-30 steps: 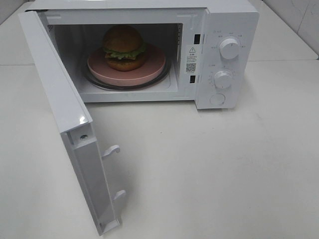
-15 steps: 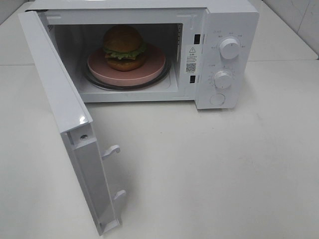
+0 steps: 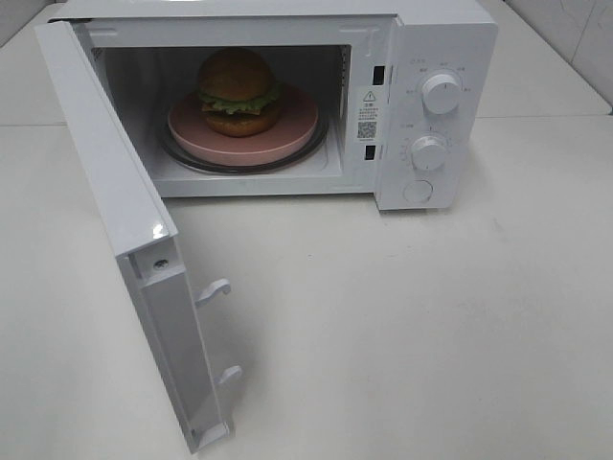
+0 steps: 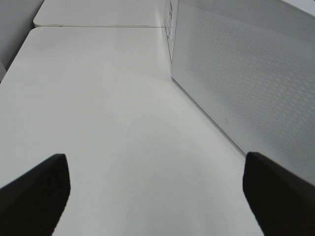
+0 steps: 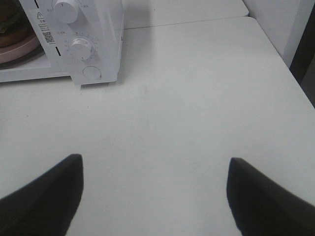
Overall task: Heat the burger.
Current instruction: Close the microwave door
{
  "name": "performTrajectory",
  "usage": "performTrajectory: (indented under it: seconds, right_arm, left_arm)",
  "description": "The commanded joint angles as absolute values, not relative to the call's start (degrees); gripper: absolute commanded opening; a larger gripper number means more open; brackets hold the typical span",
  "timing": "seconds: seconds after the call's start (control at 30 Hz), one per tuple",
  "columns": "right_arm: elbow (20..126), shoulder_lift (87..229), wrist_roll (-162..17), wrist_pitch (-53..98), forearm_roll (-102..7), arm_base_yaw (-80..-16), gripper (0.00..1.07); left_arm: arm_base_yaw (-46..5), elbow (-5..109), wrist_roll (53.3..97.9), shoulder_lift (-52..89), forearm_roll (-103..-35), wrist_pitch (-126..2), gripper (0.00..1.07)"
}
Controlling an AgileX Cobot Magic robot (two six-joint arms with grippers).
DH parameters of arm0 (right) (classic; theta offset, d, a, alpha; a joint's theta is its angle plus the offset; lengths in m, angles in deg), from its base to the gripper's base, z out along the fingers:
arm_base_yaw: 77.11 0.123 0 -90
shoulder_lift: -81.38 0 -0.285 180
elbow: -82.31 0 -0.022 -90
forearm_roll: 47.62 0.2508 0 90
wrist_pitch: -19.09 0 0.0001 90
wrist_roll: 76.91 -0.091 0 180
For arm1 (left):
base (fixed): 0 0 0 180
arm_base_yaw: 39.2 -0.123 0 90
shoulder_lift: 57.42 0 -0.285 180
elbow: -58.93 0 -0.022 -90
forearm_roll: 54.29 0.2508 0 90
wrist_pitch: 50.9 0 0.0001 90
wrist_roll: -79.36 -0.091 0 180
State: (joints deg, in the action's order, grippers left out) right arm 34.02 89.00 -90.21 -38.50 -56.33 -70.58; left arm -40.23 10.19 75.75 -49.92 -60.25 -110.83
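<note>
Burger [image 3: 238,91] sits on pink plate [image 3: 292,129] inside microwave [image 3: 445,38], door [image 3: 105,182] standing wide open; left gripper [image 4: 155,157] and right gripper [image 5: 155,160] both spread, empty, apparently clear of table [image 3: 431,316].

Burger [image 3: 237,91]: golden-brown bun, frilly green lettuce, dark patty; upright, intact, seated on pink plate [image 3: 299,122] inside open-doored microwave [image 3: 479,57].

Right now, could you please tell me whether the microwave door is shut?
No, the microwave door stands swung wide open, leaving the burger on its pink plate exposed inside the cavity.
</note>
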Motion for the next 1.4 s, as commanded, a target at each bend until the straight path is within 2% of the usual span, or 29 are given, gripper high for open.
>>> performTrajectory:
  seconds: [0.03,1.4]
  right_arm:
    - [33.9,87.3,-89.3,-38.5,-56.2,-71.0,0.76]
    - [33.9,87.3,-89.3,-38.5,-56.2,-71.0,0.76]
  left_arm:
    - [-40.2,10.1,75.7,-51.3,-60.3,-110.3,0.87]
    - [-40.2,10.1,76.2,-51.2,-60.0,-110.3,0.87]
